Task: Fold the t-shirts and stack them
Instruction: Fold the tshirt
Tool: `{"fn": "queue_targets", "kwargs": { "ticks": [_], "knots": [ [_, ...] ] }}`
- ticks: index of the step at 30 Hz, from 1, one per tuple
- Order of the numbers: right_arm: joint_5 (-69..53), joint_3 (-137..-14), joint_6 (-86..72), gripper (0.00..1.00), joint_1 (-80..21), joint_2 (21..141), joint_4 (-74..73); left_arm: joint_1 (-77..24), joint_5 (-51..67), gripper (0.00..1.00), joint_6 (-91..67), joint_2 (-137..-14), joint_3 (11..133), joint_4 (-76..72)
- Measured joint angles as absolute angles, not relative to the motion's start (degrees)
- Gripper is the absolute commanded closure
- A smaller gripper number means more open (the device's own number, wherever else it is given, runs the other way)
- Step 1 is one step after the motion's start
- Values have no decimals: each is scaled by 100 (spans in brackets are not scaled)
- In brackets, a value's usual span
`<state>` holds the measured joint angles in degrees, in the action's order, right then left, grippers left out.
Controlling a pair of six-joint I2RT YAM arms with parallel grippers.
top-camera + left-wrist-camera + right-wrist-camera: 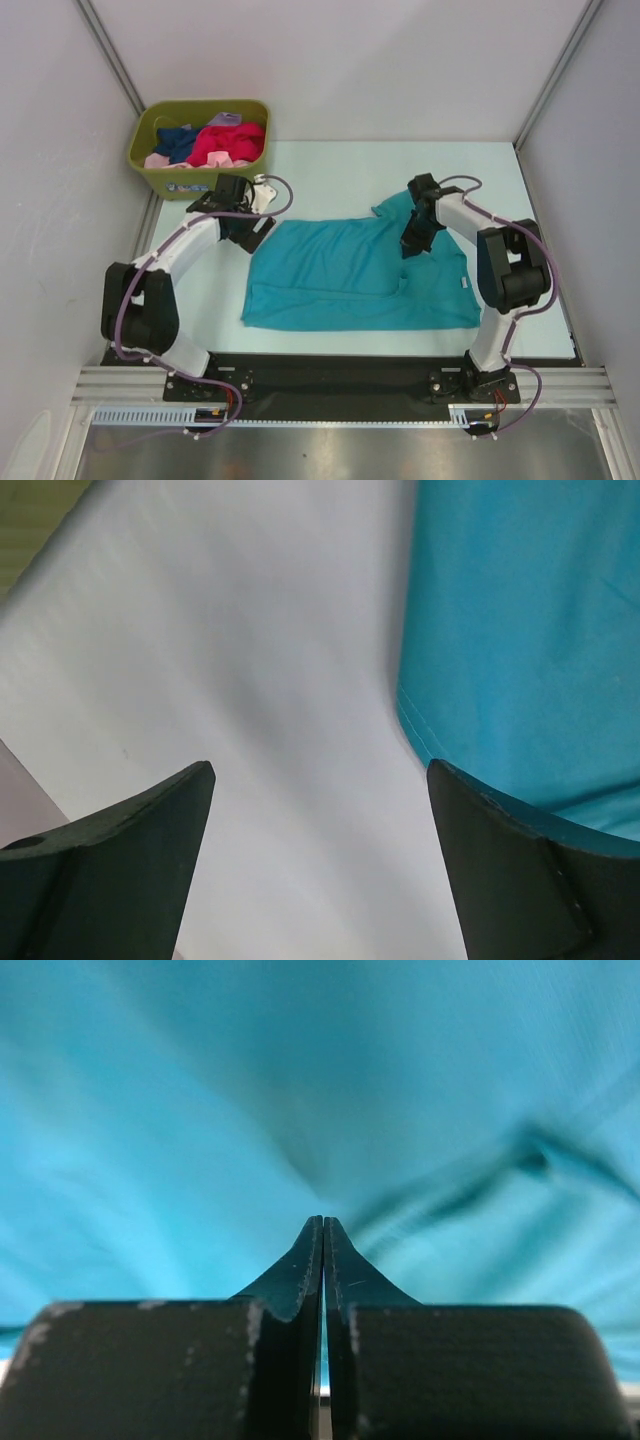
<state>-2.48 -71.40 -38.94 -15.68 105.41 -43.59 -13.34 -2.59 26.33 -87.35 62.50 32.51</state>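
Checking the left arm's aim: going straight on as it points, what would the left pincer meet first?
Probably the bare table, just beside the teal t-shirt; the left pincer is open, and one finger could catch the hem.

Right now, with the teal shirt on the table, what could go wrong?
The right gripper is shut with only a thin pinch of the teal t-shirt at its tips; the cloth may slip out on lifting. The left gripper is open beside the shirt's edge, also holding nothing; a one-sided pull could drag or skew the fold.
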Motion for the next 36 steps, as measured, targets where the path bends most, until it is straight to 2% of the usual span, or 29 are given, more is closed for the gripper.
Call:
{"fn": "queue_targets", "kwargs": {
  "ticks": [3,4,5,7,8,11,16,21,25,27,29,30,31,33,34,35,36],
  "knots": [
    [-263,-7808,-3868,98,-1570,10857,-4348,-1297,-204,20,2497,-9074,6517,3140],
    [-279,-8055,-3839,95,-1553,10965,-4322,-1291,-130,30,2423,-9216,6628,3122],
    [-305,-8289,-3787,87,-1529,11063,-4311,-1284,-71,36,2368,-9386,6755,3114],
    [-427,-8718,-3632,80,-1424,11238,-4263,-1282,84,42,2204,-9743,7043,3089],
    [-486,-8982,-3538,71,-1328,11354,-4230,-1282,183,43,2128,-9935,7188,3059],
    [-445,-10057,-3229,51,-939,11907,-4268,-1282,475,38,1959,-10379,7537,3015],
    [-242,-11548,-2709,47,-410,12875,-4246,-1282,991,32,1737,-10895,8110,2985],
    [-390,-12610,-2314,47,-329,13865,-4445,-1282,1380,33,1601,-11419,8667,3011],
    [-701,-12899,-2193,46,-429,14344,-4567,-1282,1590,34,1588,-11782,8851,3061],
    [-871,-12903,-2187,47,-456,14385,-4536,-1284,1688,37,1586,-11924,8936,3105],
    [-985,-12903,-2178,55,-484,14385,-4504,-1297,1763,38,1555,-12060,9024,3114],
    [-1035,-12895,-2169,62,-499,14392,-4523,-1302,1824,39,1546,-12105,9052,3120],
    [-1090,-12877,-2174,77,-510,14392,-4532,-1308,1859,40,1544,-12132,9059,3122],
    [-1192,-12860,-2139,90,-513,14392,-4539,-1330,1909,52,1533,-12147,9059,3151],
    [-1253,-12855,-2139,100,-510,14392,-4539,-1345,1946,60,1518,-12147,9059,3151],
    [-1288,-12846,-2126,100,-506,14392,-4536,-1361,1984,67,1500,-12147,9059,3146],
    [-1326,-12831,-2139,100,-499,14392,-4532,-1376,2014,87,1483,-12149,9059,3142]
  ]
}}
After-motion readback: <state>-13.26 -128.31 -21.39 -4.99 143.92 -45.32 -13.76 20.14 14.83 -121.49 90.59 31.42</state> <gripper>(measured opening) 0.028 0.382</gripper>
